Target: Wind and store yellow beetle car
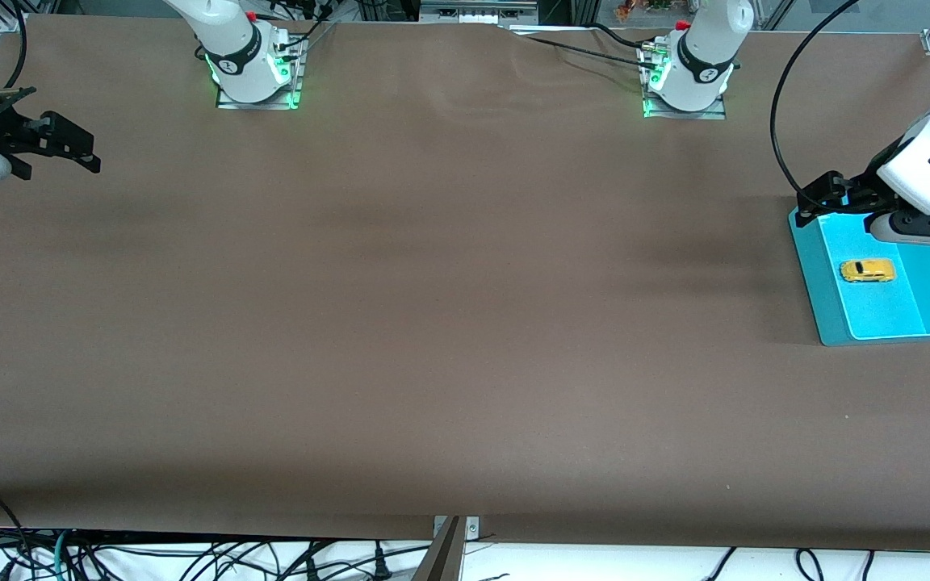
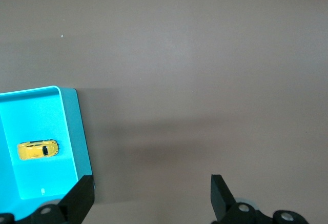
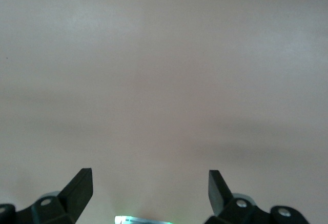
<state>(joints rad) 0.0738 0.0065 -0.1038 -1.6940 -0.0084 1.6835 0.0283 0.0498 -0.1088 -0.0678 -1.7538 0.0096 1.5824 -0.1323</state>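
Observation:
The yellow beetle car (image 1: 867, 270) sits on its wheels inside a shallow cyan tray (image 1: 817, 284) at the left arm's end of the table. The left wrist view shows the car (image 2: 37, 149) alone on the tray's floor, within the tray's wall (image 2: 77, 131). My left gripper (image 1: 824, 194) hangs open and holds nothing, over the tray corner that lies farthest from the front camera; its fingertips straddle the tray's wall. My right gripper (image 1: 81, 149) waits open and holds nothing over the right arm's end of the table (image 3: 150, 178).
Both arm bases (image 1: 255, 77) (image 1: 687, 81) stand along the table edge farthest from the front camera, with cables near them. A black cable (image 1: 784, 97) loops above the tray. A metal bracket (image 1: 455, 528) sits at the edge nearest that camera. Brown table spans between the arms.

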